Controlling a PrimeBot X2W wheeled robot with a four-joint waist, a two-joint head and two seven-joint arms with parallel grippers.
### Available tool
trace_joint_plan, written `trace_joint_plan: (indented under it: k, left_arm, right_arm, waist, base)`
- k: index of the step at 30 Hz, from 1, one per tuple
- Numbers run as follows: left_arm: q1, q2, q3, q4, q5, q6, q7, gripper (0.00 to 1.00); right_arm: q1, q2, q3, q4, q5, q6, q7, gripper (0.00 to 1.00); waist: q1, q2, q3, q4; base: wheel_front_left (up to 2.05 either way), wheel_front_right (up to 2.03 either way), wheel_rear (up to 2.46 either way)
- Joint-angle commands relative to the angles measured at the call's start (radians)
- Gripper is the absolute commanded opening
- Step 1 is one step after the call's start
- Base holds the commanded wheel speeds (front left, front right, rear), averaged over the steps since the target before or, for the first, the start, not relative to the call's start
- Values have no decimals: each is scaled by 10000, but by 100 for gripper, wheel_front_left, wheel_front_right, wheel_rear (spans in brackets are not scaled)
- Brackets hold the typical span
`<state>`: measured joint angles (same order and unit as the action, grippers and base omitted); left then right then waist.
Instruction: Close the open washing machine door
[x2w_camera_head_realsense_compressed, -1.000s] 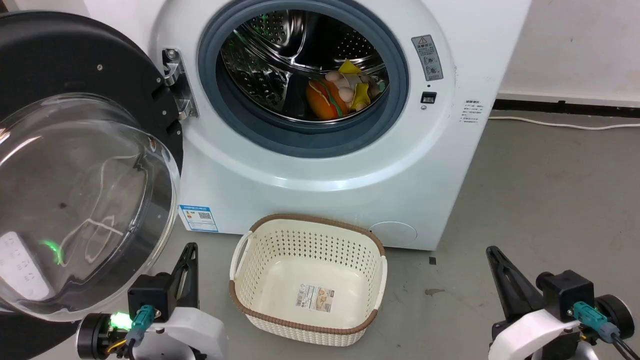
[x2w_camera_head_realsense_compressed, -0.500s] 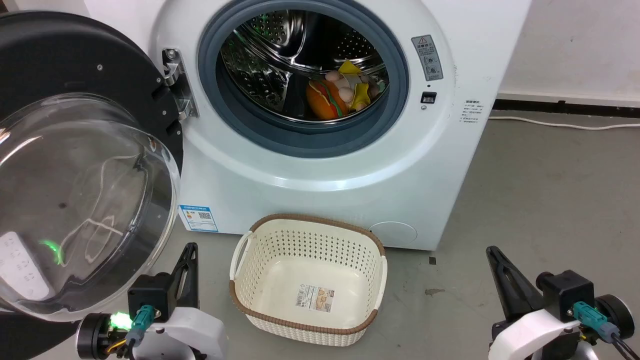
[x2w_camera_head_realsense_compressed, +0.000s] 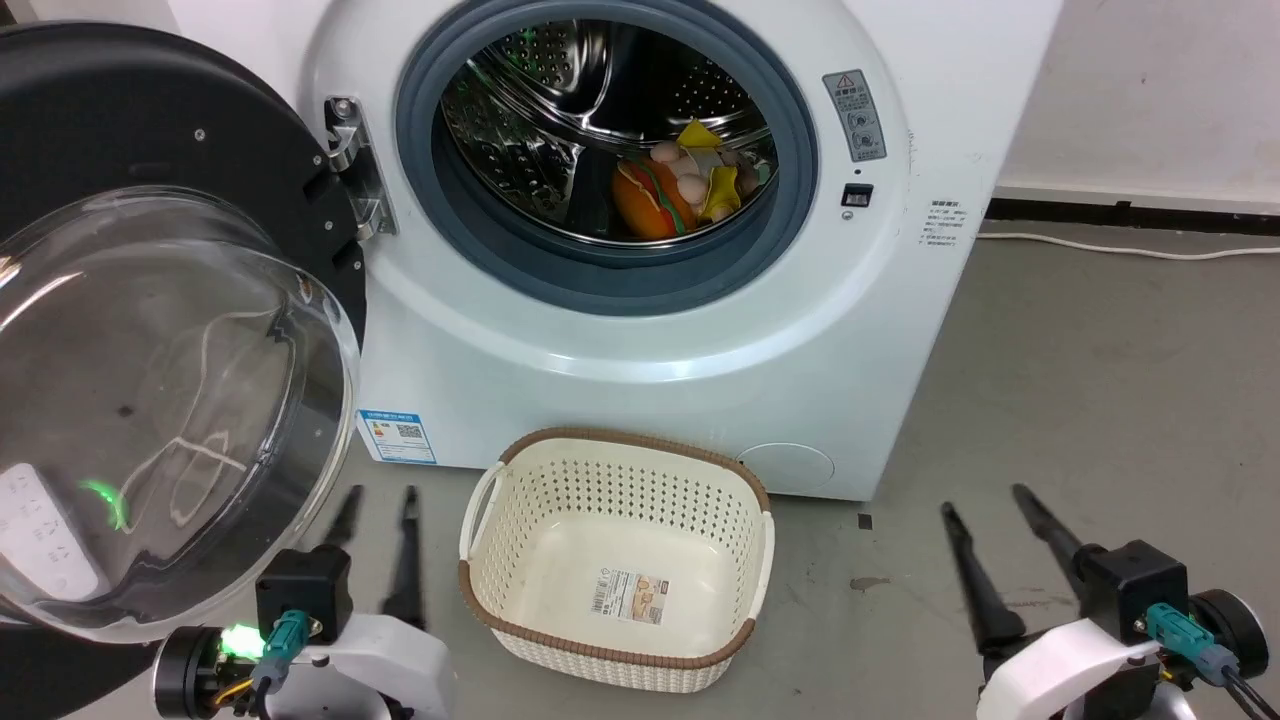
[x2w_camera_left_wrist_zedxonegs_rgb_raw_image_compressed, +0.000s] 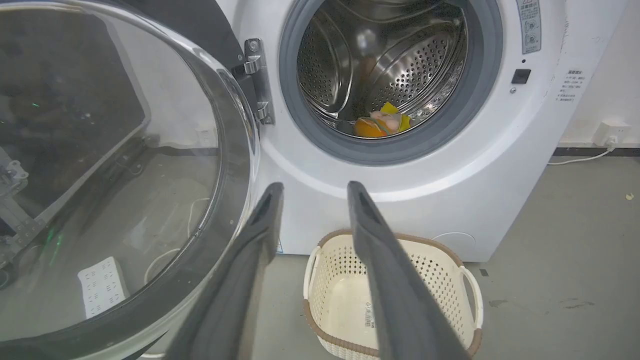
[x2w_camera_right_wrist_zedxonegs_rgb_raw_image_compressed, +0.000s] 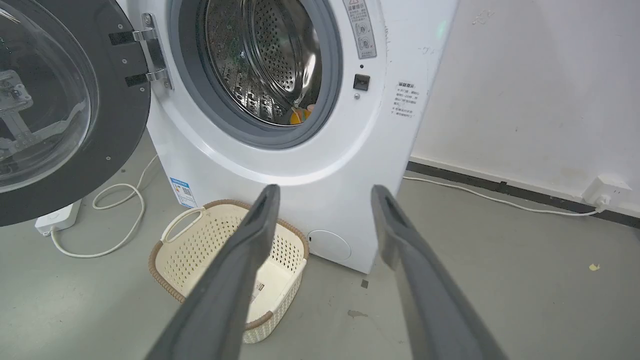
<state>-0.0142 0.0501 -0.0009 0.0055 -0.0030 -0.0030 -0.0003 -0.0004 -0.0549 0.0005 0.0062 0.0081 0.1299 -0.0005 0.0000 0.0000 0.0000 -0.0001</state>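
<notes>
The washing machine door (x2w_camera_head_realsense_compressed: 150, 300) (x2w_camera_left_wrist_zedxonegs_rgb_raw_image_compressed: 100, 175) (x2w_camera_right_wrist_zedxonegs_rgb_raw_image_compressed: 65, 100) stands swung wide open to the left, black with a bulging clear glass bowl, hung on a metal hinge (x2w_camera_head_realsense_compressed: 355, 165). The white washing machine (x2w_camera_head_realsense_compressed: 650, 330) (x2w_camera_left_wrist_zedxonegs_rgb_raw_image_compressed: 400, 175) (x2w_camera_right_wrist_zedxonegs_rgb_raw_image_compressed: 300, 160) shows its steel drum, and soft toys (x2w_camera_head_realsense_compressed: 680, 185) lie inside. My left gripper (x2w_camera_head_realsense_compressed: 380, 495) (x2w_camera_left_wrist_zedxonegs_rgb_raw_image_compressed: 312, 186) is open, low, just right of the door's glass and touching nothing. My right gripper (x2w_camera_head_realsense_compressed: 985, 500) (x2w_camera_right_wrist_zedxonegs_rgb_raw_image_compressed: 324, 189) is open too, low at the right above the floor.
A cream perforated basket (x2w_camera_head_realsense_compressed: 510, 590) (x2w_camera_left_wrist_zedxonegs_rgb_raw_image_compressed: 465, 285) (x2w_camera_right_wrist_zedxonegs_rgb_raw_image_compressed: 175, 260) sits on the grey floor before the machine, between the two grippers. A white cable (x2w_camera_right_wrist_zedxonegs_rgb_raw_image_compressed: 120, 220) and power strip (x2w_camera_right_wrist_zedxonegs_rgb_raw_image_compressed: 55, 220) lie under the door. A wall with a socket (x2w_camera_right_wrist_zedxonegs_rgb_raw_image_compressed: 607, 190) stands to the right.
Both grippers have opened: their fingers were together about a second ago and now stand spread. Door, machine and basket have not moved.
</notes>
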Motion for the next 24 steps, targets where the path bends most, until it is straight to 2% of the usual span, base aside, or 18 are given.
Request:
trace_joint_plan:
  k: [1,14,24]
  left_arm:
    - [-5,0,-7,11,-3,-3,-27,100]
    - [-12,0,-108,100,-30,-26,-299,100]
    - [-8,16,-161,166,-32,-61,-508,100]
  right_arm:
    - [-3,0,2,18,34,0,-27,100]
    - [-2,5,-55,113,194,1,-298,100]
    - [-12,9,9,200,318,2,-507,100]
  waist:
    - [0,0,-2,0]
    - [0,0,-19,92]
    - [0,0,-45,441]
  base:
    - [0,0,0]
    - [0,0,0]
    - [0,0,0]
